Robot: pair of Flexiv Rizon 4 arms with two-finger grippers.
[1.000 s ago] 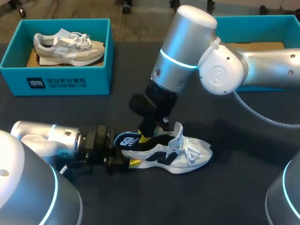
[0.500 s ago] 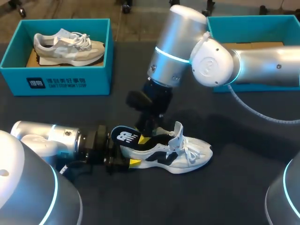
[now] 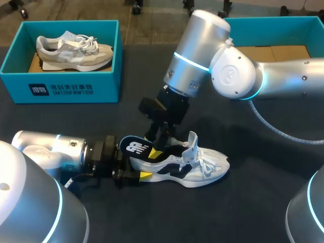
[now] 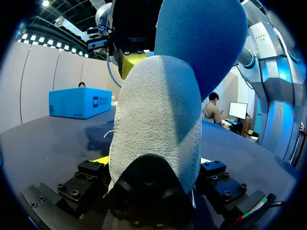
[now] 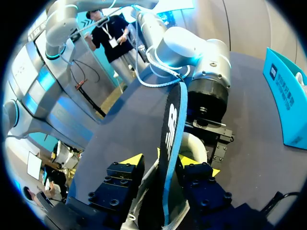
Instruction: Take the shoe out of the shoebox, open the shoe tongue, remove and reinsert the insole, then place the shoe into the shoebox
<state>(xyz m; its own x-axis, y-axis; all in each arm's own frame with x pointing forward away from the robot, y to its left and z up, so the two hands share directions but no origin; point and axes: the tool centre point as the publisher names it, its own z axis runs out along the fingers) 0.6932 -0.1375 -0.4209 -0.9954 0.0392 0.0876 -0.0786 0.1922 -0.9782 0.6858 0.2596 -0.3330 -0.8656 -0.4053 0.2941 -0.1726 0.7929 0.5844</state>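
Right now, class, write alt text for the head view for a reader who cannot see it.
The right arm's jaws straddle a blue-edged insole, standing partly out of a white-and-black sneaker on the dark table, while the left arm's jaws clamp its heel. A teal shoebox far left holds a grey sneaker; another teal box sits far right.

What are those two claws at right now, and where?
The left gripper clamps the white shoe by its heel. The right gripper straddles the blue insole just ahead of its raised heel end.
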